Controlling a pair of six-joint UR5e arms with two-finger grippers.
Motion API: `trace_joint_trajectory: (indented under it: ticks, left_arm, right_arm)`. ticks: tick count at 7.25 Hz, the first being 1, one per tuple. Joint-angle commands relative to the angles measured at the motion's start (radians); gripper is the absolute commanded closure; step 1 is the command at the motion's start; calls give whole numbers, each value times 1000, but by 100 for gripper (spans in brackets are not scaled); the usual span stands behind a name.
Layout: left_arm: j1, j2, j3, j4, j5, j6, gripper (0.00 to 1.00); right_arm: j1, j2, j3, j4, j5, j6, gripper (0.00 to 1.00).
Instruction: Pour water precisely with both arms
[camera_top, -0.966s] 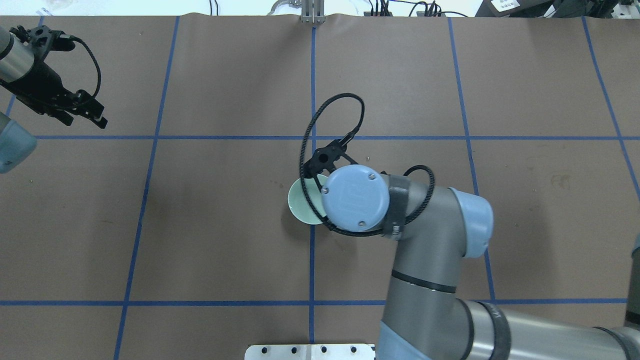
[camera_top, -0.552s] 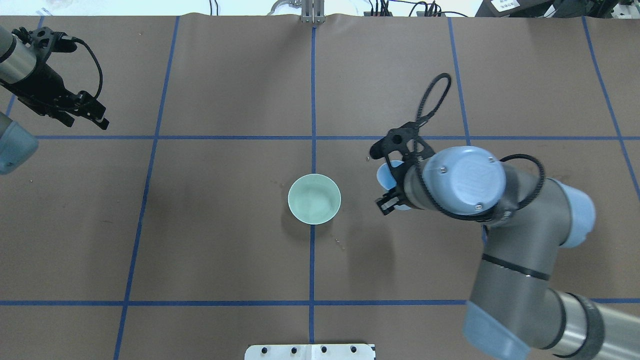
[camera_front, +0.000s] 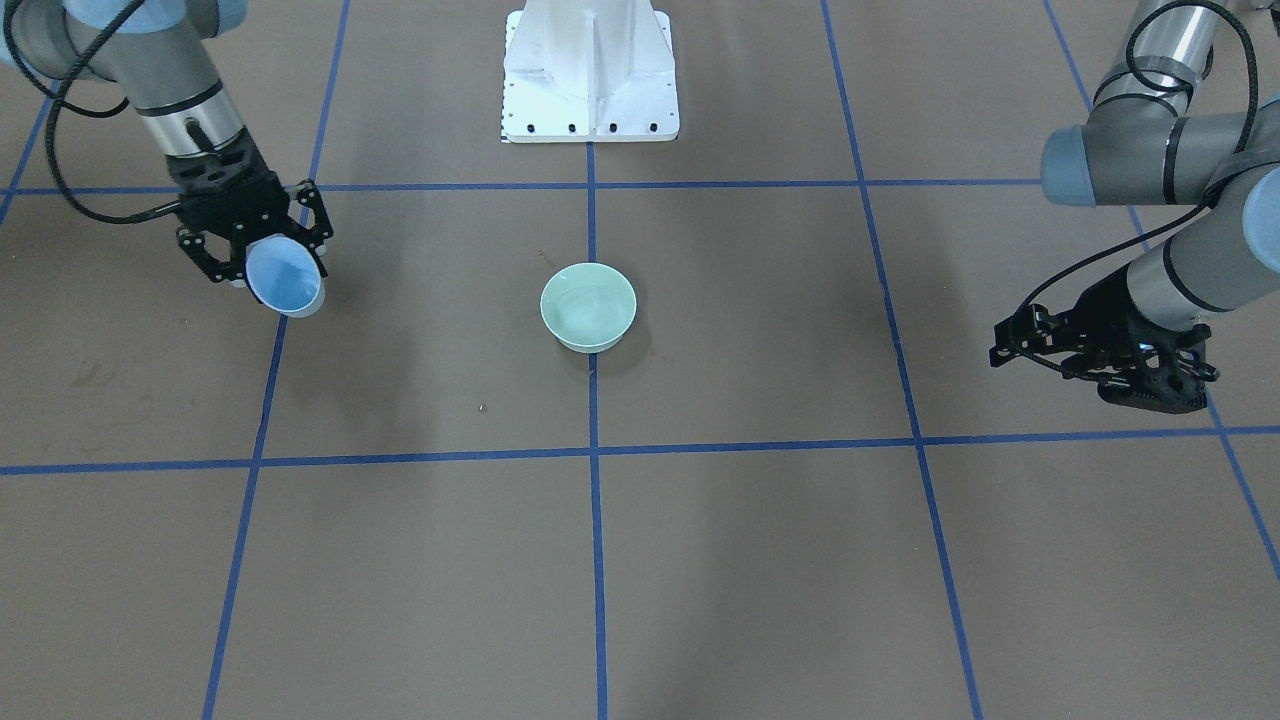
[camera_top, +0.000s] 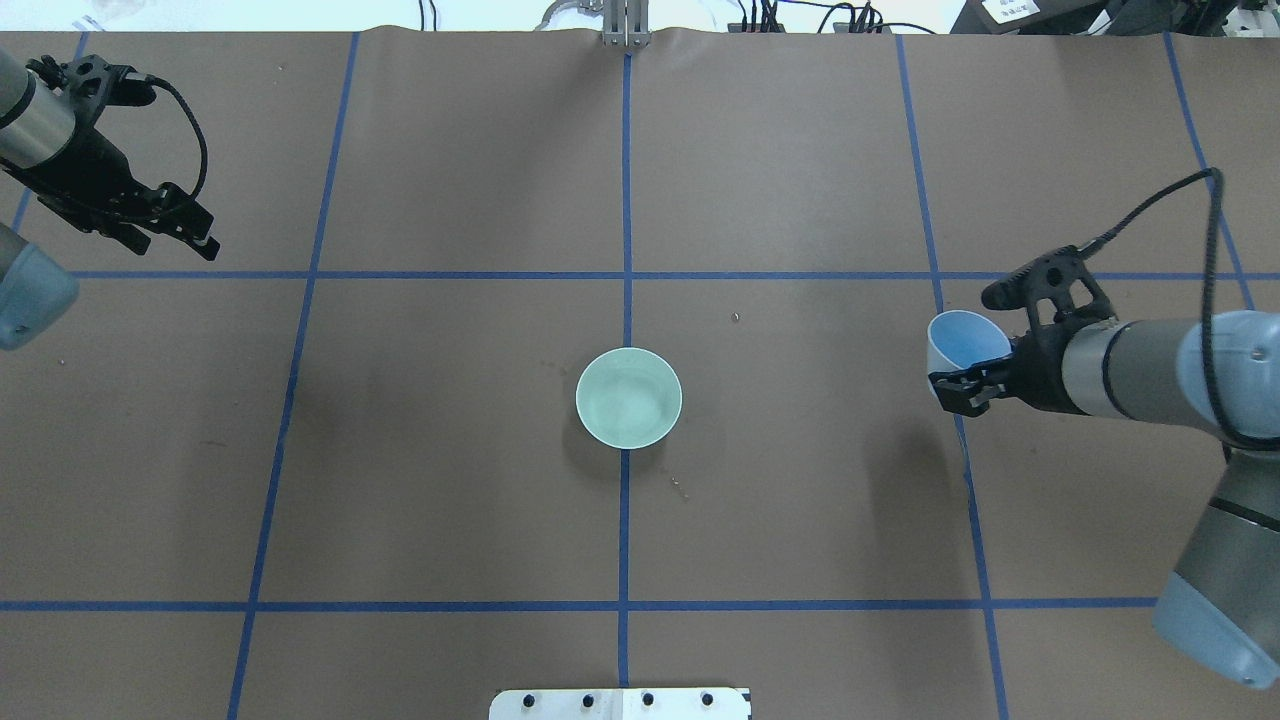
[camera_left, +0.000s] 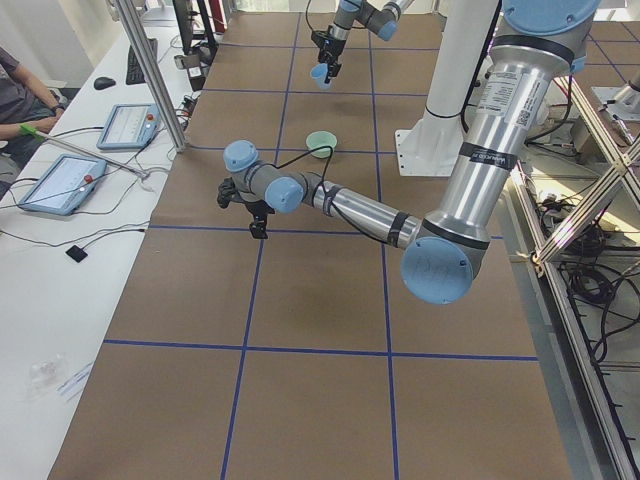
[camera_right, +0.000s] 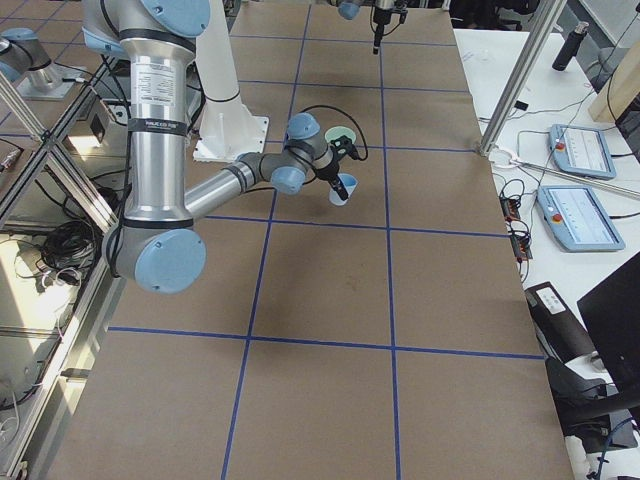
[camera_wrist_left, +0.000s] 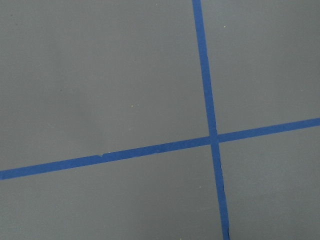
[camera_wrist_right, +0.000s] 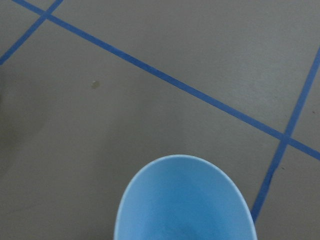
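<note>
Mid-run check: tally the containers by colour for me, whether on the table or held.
Blue cup: 1, held in the jaws of the right gripper
Green bowl: 1, standing on the table
Total: 2

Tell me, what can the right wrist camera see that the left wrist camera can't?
Only the right wrist view shows the blue cup, with its open rim at the bottom of the picture. The left wrist view shows nothing of its own: there is no cup in it, only table. Both views show the brown table and the blue tape lines that cross on it.
</note>
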Motion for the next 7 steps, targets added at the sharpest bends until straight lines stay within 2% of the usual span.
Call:
trace_joint_trajectory:
  ticks: [1,2,4,5,7]
  left_arm:
    - [0,1,0,0,1,0,8]
    - [0,1,0,0,1,0,8]
    - [0,0,-1,0,1,0,8]
    - [0,-2,-1,2,1,0,7]
    - [-1,-2,-3,2,1,1,7]
  right_arm:
    - [105,-125,-165,372,48,1,75]
    - [187,-153,-259,512,126,1,75]
    - [230,-159,-472,744,150,7,75]
    - [231,-159,-524,807,150,7,74]
    - [231,-159,-568,861,150,8,70]
